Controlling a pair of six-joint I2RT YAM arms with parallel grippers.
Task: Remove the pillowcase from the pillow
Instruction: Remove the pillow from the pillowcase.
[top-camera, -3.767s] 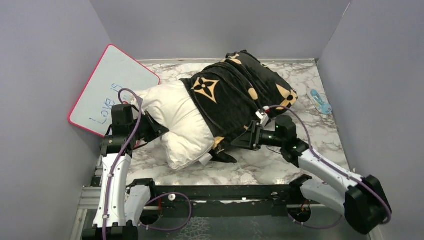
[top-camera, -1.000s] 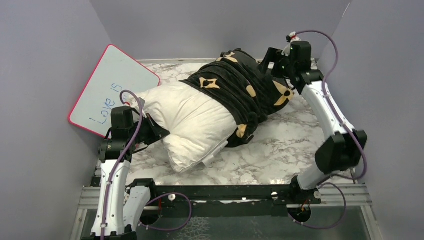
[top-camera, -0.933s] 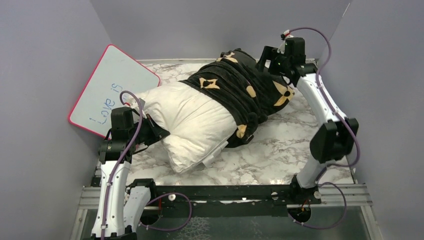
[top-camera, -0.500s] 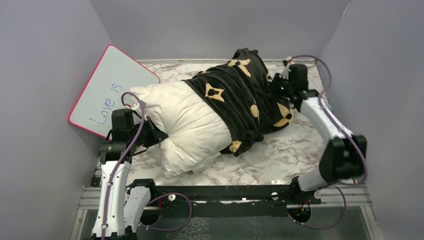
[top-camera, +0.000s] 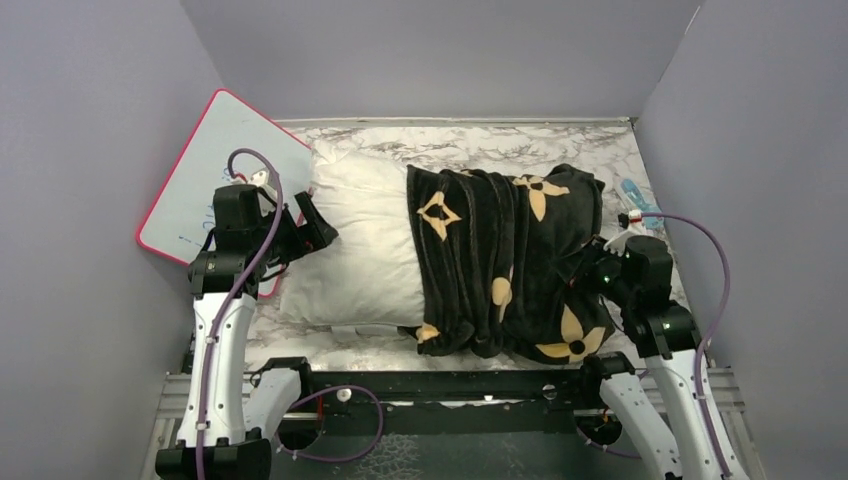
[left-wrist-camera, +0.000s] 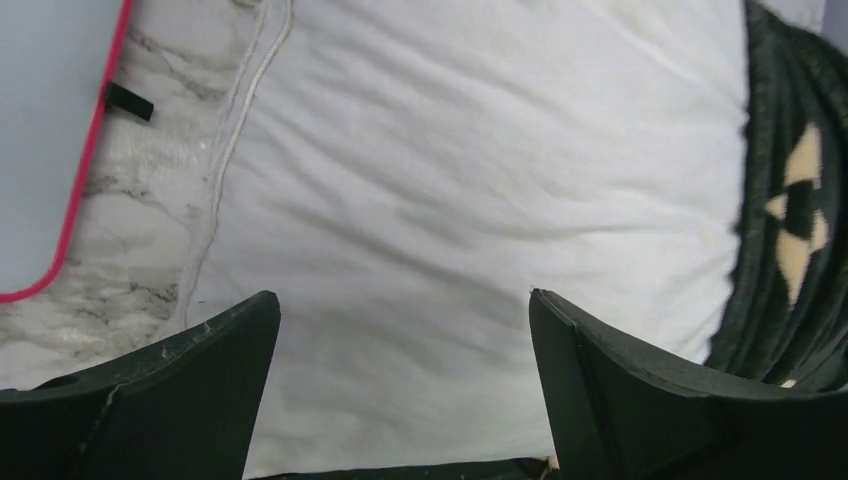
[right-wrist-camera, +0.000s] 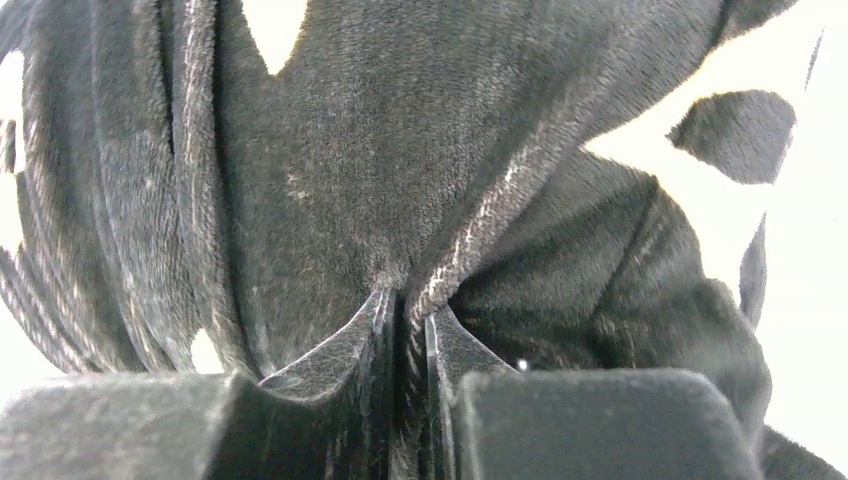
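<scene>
At the frame's left, my left hand (top-camera: 303, 226) stands with its fingers wide apart, holding nothing, at the bare end of the pillow (top-camera: 355, 240). The pillow lies across the counter (top-camera: 480, 140), roughly its left half uncovered. The pillowcase (top-camera: 500, 250) bunches over the right half, where my right hand (top-camera: 592, 276) is pinched on a fold. I judge it about halfway done: the rest must slide off rightward.

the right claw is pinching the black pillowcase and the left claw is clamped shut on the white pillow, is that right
Not quite. The left claw is open, not clamped: the left wrist view shows it spread wide over the pillow. The right claw does pinch the pillowcase.
</scene>
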